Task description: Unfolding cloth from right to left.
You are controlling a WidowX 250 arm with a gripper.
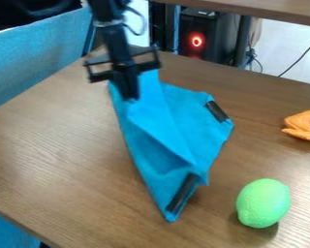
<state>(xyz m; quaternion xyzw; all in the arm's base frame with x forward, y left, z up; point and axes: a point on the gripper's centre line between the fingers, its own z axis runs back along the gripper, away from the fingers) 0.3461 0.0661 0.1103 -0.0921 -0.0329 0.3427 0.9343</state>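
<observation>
The black gripper [128,96] hangs down in the upper left part of the camera view, shut on the blue cloth near its upper left end. From there the cloth [174,127] spreads down and to the right over the wooden table, with creases running away from the fingertips. One dark strip lies at its right corner and another at its lower tip. Part of the cloth's upper end is hidden behind the gripper.
A green lime-like toy [263,203] sits at the lower right of the table [60,160]. An orange toy [303,126] lies near the right edge. Blue fabric-covered panels border the table's left side, and a shelf edge crosses the top right.
</observation>
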